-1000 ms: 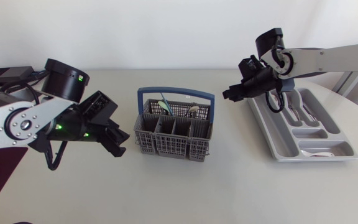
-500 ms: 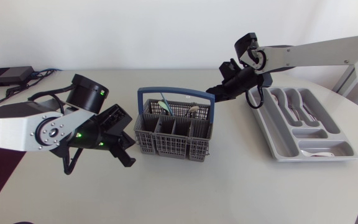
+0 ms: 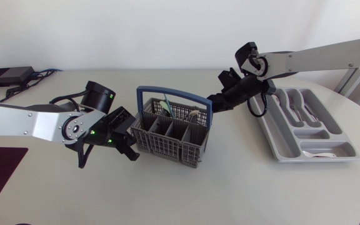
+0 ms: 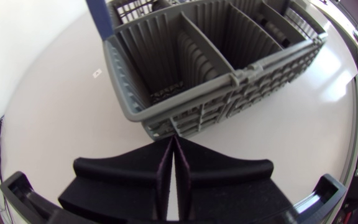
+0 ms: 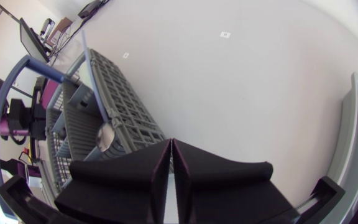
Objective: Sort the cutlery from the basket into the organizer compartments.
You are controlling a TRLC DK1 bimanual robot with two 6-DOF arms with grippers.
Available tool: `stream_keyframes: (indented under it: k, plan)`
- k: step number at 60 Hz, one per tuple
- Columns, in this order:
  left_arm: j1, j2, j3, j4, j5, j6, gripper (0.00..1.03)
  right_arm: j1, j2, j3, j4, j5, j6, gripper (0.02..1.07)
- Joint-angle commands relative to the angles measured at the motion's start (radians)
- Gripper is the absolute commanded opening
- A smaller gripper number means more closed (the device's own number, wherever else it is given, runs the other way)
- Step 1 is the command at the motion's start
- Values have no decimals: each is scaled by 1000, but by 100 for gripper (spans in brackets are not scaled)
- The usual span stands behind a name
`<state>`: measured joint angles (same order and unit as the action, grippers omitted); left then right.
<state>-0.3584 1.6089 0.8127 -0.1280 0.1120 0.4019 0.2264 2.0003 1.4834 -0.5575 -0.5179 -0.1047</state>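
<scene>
Head view: a grey basket (image 3: 167, 142) with a blue handle (image 3: 174, 94) sits askew in the middle of the table (image 3: 167, 194), with spoons (image 3: 194, 113) in its far pockets. The organizer (image 3: 265, 131), holding some cutlery, lies well apart to its right. The left fingers (image 3: 127, 142) meet the basket's left end and the right fingers (image 3: 212, 103) are at its far right corner, beside the handle. Left wrist view: fingers (image 4: 173, 142) pressed together, holding nothing, tips against the basket (image 4: 194, 115) wall. Right wrist view: fingers (image 5: 171, 144) likewise closed and empty, just beside the basket (image 5: 129, 121) rim, with a spoon (image 5: 106, 135) bowl nearby. Likely risk: the left tips pushing on the wall could make the basket skid or tip and spill cutlery, and the closed right fingers could snag the handle instead of gripping a spoon
</scene>
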Motion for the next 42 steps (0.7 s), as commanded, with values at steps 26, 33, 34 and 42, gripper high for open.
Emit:
stream_keyframes:
  k: [26, 33, 34, 42]
  plan:
    - [101, 166, 187, 34, 101, 28, 4, 113, -319, -371, -16, -64, -36, 10]
    - [79, 200, 237, 22, 118, 21, 4, 159, -360, -403, -42, -60, -64, 10]
    - [73, 204, 244, 19, 126, 21, 4, 165, -365, -407, -47, -60, -69, 10]
    - [36, 237, 290, 4, 149, 15, 4, 211, -402, -428, -78, -53, -90, 10]
